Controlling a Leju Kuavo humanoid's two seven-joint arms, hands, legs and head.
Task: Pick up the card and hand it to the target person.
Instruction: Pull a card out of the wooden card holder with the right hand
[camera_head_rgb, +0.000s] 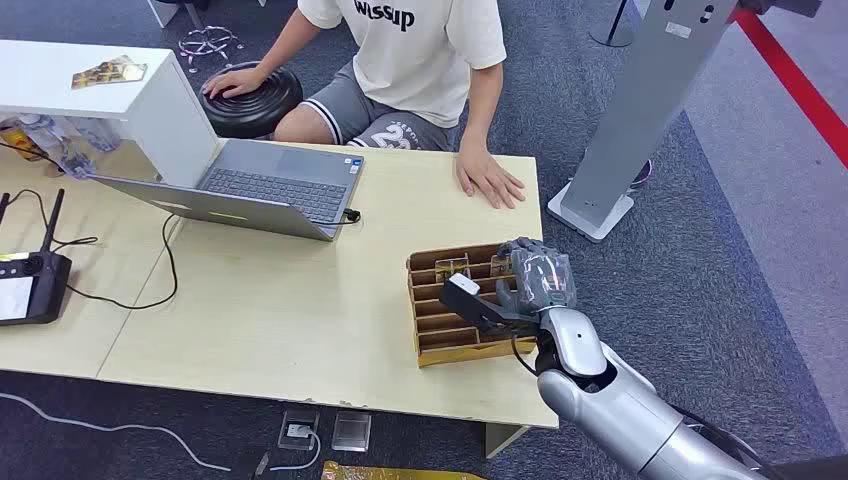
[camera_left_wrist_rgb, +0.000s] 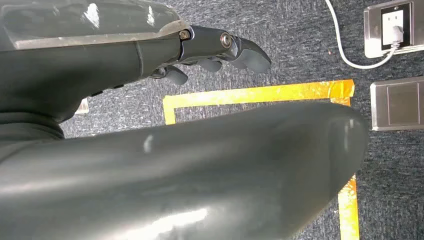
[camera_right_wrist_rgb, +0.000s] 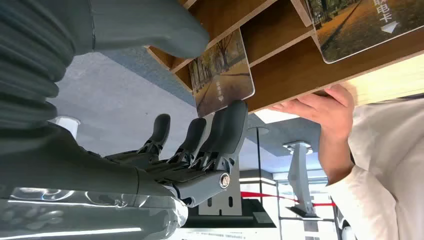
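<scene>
Grey carpet is running around a pale wooden table (camera_head_rgb: 300, 310), and I am looking down on it from the head camera. Near the table's right end a brown cardboard rack (camera_head_rgb: 440, 335) with slotted compartments is lying flat, and my right hand (camera_head_rgb: 535, 275) is reaching over its far right corner.

From the right wrist camera I am seeing the card (camera_right_wrist_rgb: 222, 75) standing in one of the rack's slots: a thin rectangle with rounded corners, printed with an autumn avenue of yellow-brown trees and a few small white characters. A second card (camera_right_wrist_rgb: 370, 25) with the same kind of picture is sitting in a neighbouring slot, so I am counting two cards in the rack. My thumb is lying on one side of the first card and the fingers (camera_right_wrist_rgb: 225, 130) on the other, one fingertip touching its edge; the fingers are apart and I cannot tell whether they are pinching it yet.

My left hand (camera_left_wrist_rgb: 220, 50) is hanging over the carpet, fingers curled in with nothing in them.

One person (camera_head_rgb: 420, 60) in a white T-shirt is sitting across the table, one palm (camera_head_rgb: 490, 180) flat on the tabletop near the rack. I am also counting one open laptop (camera_head_rgb: 270, 185) and one black controller (camera_head_rgb: 30, 285) at the left edge.
</scene>
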